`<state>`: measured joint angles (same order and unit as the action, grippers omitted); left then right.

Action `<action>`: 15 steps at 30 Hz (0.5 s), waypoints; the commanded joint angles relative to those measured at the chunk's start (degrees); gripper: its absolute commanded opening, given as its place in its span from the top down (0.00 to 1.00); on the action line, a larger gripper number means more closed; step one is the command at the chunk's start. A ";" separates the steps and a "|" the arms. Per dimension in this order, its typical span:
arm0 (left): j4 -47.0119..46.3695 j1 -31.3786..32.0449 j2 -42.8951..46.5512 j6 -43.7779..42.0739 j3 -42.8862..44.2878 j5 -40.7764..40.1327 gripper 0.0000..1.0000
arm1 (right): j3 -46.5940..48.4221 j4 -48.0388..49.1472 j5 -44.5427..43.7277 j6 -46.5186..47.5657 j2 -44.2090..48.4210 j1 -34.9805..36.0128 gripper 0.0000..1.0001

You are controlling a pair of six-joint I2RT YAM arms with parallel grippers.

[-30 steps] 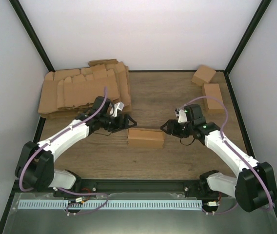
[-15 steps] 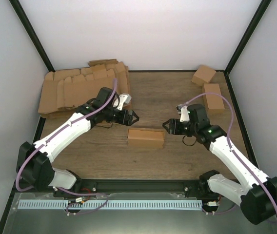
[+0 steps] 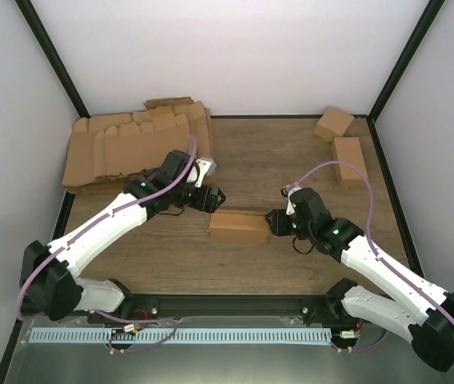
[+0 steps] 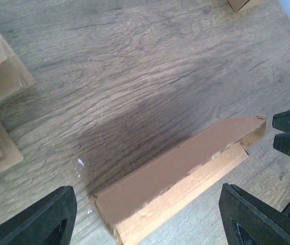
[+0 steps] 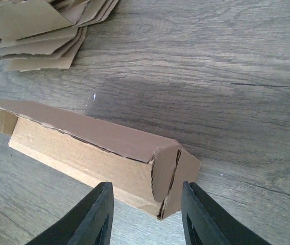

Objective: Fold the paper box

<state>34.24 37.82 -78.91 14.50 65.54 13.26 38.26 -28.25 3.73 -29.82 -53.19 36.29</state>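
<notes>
The box (image 3: 239,226) lies mid-tabletop (image 3: 275,160), its long axis running left to right between the arms. The right fingers (image 5: 96,214), parted, face its right end flap, just beside it. The left fingers (image 4: 48,219), spread wide, hover over its far left corner.

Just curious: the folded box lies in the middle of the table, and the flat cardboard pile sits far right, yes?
No: the flat cardboard pile sits at the far left, as the top view shows. The folded box does lie in the middle of the table.
</notes>
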 commanded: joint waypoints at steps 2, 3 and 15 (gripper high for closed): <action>-0.19 0.53 7.28 2.55 -4.78 -3.52 0.21 | -0.20 1.52 -5.88 -1.95 -0.16 2.46 0.62; -0.38 0.70 8.50 3.08 -5.99 -3.91 0.21 | -0.37 1.84 -6.18 -2.03 -0.16 2.71 0.62; -4.94 3.65 12.49 7.87 -15.18 -3.94 0.23 | -1.35 2.45 -7.56 -2.26 -1.08 2.82 0.62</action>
<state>32.29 40.32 -66.70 20.51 51.53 9.45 36.56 -26.68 -1.72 -31.38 -54.28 38.46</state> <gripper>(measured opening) 0.771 0.381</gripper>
